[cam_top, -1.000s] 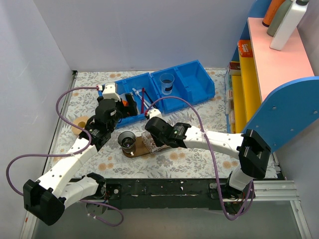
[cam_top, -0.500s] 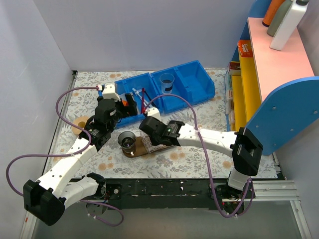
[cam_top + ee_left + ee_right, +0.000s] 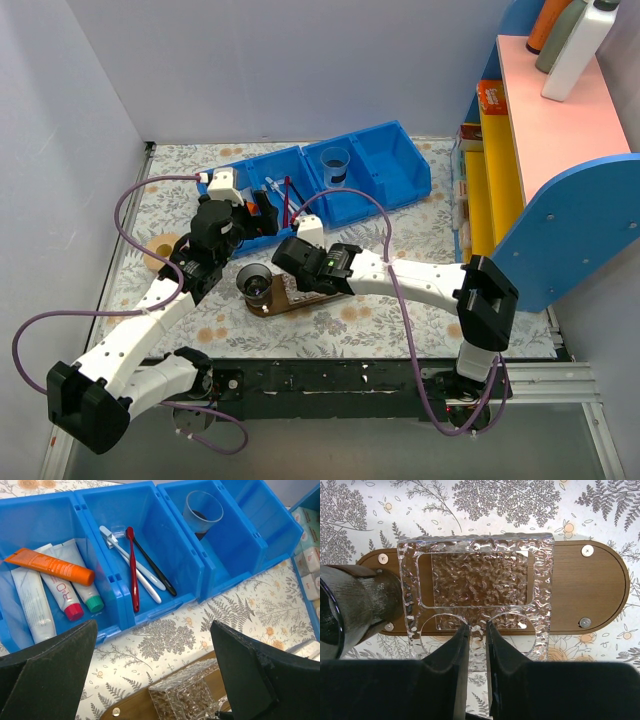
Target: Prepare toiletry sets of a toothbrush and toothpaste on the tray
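Tray [image 3: 592, 587]: dark wood, on the bench [image 3: 520, 500], no set laid yet. A glass holder [image 3: 477, 580] is judged under placement on it, its near rim pinched by the right gripper [image 3: 476, 628].
Blue bins [image 3: 197, 565]: stock held beyond.
Left gripper [image 3: 152, 630]: spread wide above the bins; a descent is called for next.
Toothpaste [image 3: 59, 587]: crossed by the orange tube [image 3: 50, 566].
Toothbrush [image 3: 117, 546]: crowded by the red toothbrush [image 3: 133, 575].

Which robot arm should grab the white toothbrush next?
Probably left. The left gripper is open and hangs right by the blue bin holding the toothbrush. The right gripper is pinching the rim of the clear glass dish on the tray.
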`<state>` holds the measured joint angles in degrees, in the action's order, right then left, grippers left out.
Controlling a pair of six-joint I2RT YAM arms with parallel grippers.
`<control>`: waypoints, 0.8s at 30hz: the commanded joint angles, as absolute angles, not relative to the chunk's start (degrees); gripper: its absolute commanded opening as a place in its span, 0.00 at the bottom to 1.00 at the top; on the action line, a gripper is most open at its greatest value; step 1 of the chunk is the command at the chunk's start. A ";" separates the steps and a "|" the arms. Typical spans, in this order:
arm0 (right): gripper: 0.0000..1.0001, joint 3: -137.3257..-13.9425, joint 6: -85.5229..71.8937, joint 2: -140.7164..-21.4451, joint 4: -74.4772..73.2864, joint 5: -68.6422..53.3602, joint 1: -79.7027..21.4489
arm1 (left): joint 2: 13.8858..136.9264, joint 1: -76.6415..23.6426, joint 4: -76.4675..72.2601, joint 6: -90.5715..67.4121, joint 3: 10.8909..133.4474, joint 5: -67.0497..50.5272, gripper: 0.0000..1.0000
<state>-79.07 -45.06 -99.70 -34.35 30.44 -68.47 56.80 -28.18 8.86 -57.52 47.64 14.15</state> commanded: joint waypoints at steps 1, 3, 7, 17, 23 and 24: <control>0.01 -83.58 -49.83 -101.94 -36.12 35.24 -69.87 | 55.72 -27.86 8.35 -57.66 47.20 11.87 0.98; 0.01 -85.69 -50.62 -103.00 -37.96 35.42 -69.96 | 55.81 -27.95 8.61 -57.74 47.29 11.34 0.98; 0.01 -88.50 -51.50 -105.02 -40.33 37.00 -70.84 | 55.37 -27.95 8.61 -58.09 47.20 10.99 0.98; 0.01 -88.59 -53.26 -105.47 -41.22 37.71 -72.16 | 55.02 -27.95 8.53 -58.01 47.11 10.55 0.98; 0.01 -88.24 -53.09 -105.91 -41.48 37.70 -72.25 | 55.28 -27.86 8.61 -57.92 47.20 10.46 0.98; 0.01 -88.33 -53.09 -106.00 -41.75 37.88 -72.25 | 55.28 -27.95 8.61 -57.92 47.20 10.46 0.98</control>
